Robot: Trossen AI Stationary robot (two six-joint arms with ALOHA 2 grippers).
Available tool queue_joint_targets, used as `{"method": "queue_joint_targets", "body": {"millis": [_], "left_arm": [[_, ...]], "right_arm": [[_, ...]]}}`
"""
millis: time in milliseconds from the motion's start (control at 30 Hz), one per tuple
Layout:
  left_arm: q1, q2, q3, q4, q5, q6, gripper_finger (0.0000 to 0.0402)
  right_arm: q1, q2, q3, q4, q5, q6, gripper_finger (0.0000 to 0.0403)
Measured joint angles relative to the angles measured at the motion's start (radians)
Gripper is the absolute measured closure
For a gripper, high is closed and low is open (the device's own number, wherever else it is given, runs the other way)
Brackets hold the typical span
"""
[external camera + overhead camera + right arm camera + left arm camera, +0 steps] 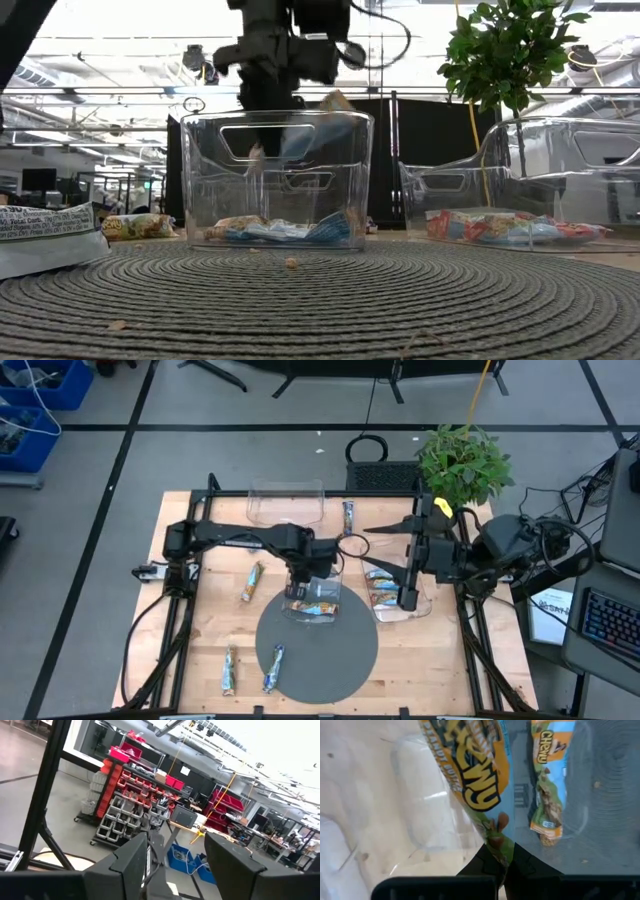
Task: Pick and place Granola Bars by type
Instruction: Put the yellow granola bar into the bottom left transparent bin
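My left gripper (303, 580) is over a clear bin (312, 610) that stands on the round grey mat (320, 655). It is shut on a blue, yellow and green granola bar (475, 775). The bin holds other bars on its floor (275, 230), and one shows in the left wrist view (547, 795). My right gripper (378, 548) is open and empty, raised beside a second clear bin (400, 595) that holds red-marked bars (505, 228). Loose bars lie flat on the table (252, 582), (348, 515), (230, 670) and one on the mat (272, 668). My left gripper pinches the bar by its green end (496, 842) between its two fingers (525, 865). The fingers come from above, pointing down. The bar sticks up and out sideways from them, its free end near the bin's rim, clear of the bars on the bin's floor.
A third clear bin (287, 502) stands at the table's far side. A potted plant (462, 460) stands at the far right corner. The black frame rails (180, 630) run along both table sides. Crumbs lie on the mat (290, 263).
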Motion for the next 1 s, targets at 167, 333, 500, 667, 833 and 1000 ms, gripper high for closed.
{"method": "queue_joint_targets", "body": {"millis": [167,333,500,667,833,1000], "left_arm": [[-0.004,0.057,0.0,0.001,0.019,0.004,0.0398],[-0.015,0.093,0.0,0.0,0.028,0.004,0.0398],[-0.021,0.11,-0.041,0.017,0.037,0.002,0.0398],[-0.023,0.109,-0.112,0.043,0.039,0.001,0.0398],[-0.025,0.108,-0.164,0.08,0.053,-0.007,0.0398],[-0.028,0.107,-0.182,0.094,0.053,-0.019,0.0398]], "right_arm": [[0.005,0.0,0.0,0.0,0.0,-0.003,0.0209],[0.005,0.0,0.0,0.0,0.0,-0.003,0.0208],[0.005,0.0,0.0,0.0,-0.001,-0.003,0.021],[0.005,0.0,0.0,0.0,-0.002,-0.003,0.021],[0.005,0.0,0.0,0.0,-0.003,-0.006,0.021],[0.005,0.0,-0.001,0.0,-0.003,-0.006,0.021]]}}
